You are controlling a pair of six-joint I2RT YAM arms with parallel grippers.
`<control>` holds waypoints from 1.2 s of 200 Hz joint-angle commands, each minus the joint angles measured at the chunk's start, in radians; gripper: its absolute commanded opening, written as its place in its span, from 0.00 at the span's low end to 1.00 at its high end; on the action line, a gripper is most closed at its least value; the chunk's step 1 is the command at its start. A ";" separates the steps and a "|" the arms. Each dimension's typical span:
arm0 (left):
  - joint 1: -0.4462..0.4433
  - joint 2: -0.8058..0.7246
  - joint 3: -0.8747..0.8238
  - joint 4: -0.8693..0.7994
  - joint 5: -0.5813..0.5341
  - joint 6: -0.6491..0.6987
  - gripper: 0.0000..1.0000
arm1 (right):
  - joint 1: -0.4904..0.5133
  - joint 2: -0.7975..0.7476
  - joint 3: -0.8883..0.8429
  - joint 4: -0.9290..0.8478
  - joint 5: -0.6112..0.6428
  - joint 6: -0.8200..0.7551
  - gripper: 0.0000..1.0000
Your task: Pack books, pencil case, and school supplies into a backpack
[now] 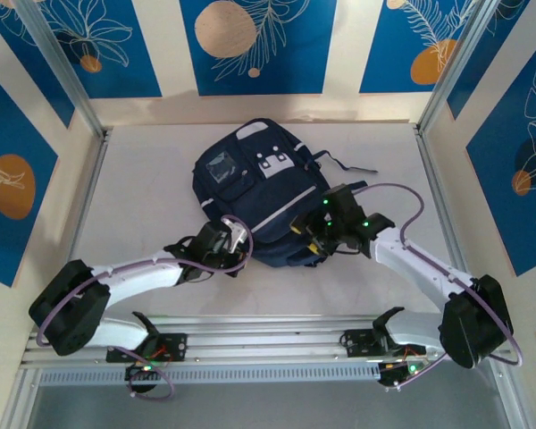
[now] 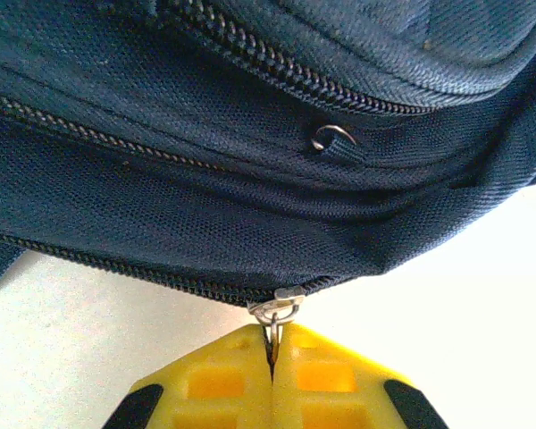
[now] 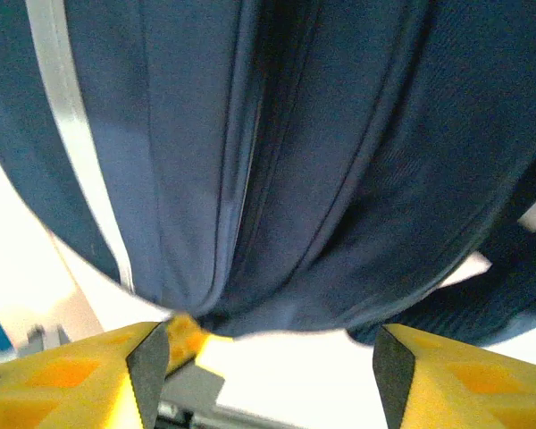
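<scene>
My left gripper is clamped on the zipper pull at the backpack edge. Right gripper: jaws apart, backpack fabric just ahead.

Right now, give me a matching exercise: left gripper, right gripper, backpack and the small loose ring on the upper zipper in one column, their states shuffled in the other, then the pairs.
Column one
1. left gripper
2. right gripper
3. backpack
4. small ring on the upper zipper

Column two
A. lies on the white table
B. open, fingers apart by the navy fabric
C. hangs free, nothing holding it
D. shut on the metal zipper pull

Pairs: 1-D, 2-B, 3-A, 4-C
</scene>
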 commanded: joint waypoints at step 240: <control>0.019 -0.034 0.003 -0.062 -0.107 -0.017 0.00 | -0.006 0.127 0.031 -0.068 0.223 0.113 0.00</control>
